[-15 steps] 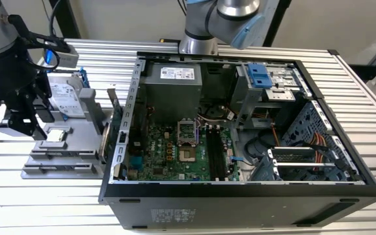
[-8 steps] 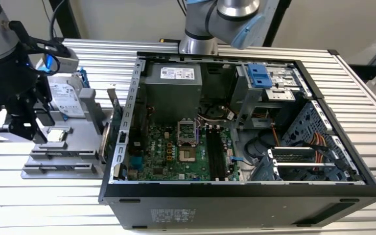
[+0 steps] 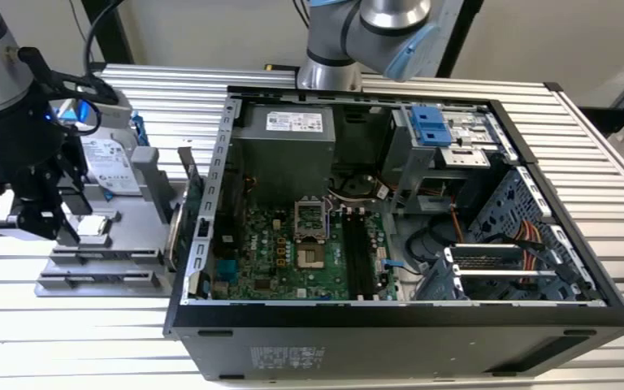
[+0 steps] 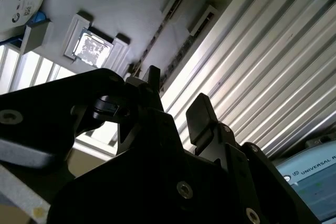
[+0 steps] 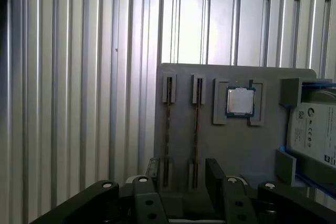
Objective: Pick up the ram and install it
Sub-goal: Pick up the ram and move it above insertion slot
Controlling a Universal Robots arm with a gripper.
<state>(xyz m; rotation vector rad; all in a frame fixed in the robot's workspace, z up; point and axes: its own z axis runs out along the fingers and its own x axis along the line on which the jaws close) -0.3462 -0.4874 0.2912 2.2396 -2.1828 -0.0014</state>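
the gripper (image 5: 184,170) hangs over the grey tray (image 5: 236,150) on the slatted table (image 5: 79,103), jaws spread apart and holding nothing. the ram (image 5: 168,129) stands on edge in a tray slot, with what looks like a second stick (image 5: 196,129) just beside it. in the first wrist view both line up with the gap between the jaws. the processor chip (image 5: 240,101) sits near them on the tray.

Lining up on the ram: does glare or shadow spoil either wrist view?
Second wrist view: glare washes out the processor; the gripper is a backlit silhouette. First wrist view: even light, no glare on the ram.
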